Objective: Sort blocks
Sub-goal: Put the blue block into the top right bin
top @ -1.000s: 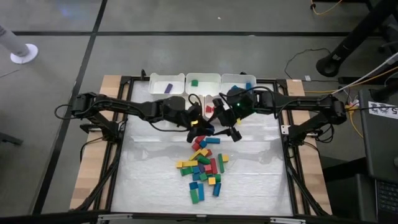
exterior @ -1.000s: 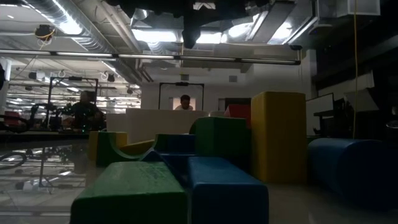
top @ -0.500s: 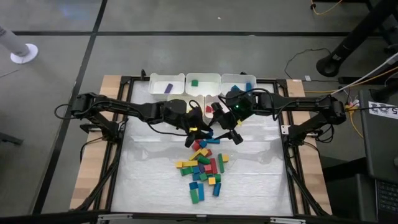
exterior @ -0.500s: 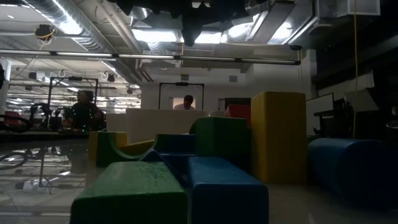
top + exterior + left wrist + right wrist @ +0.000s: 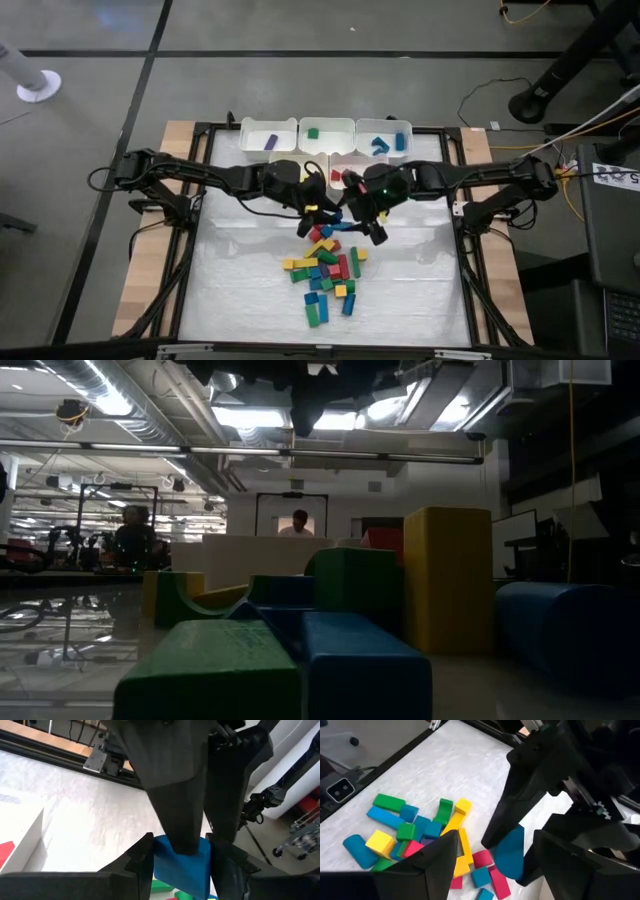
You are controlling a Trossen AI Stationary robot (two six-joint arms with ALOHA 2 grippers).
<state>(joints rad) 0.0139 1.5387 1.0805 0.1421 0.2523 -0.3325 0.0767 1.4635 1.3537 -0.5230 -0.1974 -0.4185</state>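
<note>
Where the white mat [image 5: 250, 290] runs out to its black frame, bare surface lies on both sides of the block pile [image 5: 325, 272], heaped near the centre. White bins [image 5: 327, 131] line the far edge. Left gripper [image 5: 322, 211]: high above the pile's far end, fingers clamped on a blue block [image 5: 181, 867]. Right gripper [image 5: 366, 222]: beside it, high over the pile, jaws spread, holding nothing. Pile blocks [image 5: 415, 835] sit below it. Label at right edge [image 5: 616, 178]: apparently printed, unreadable
</note>
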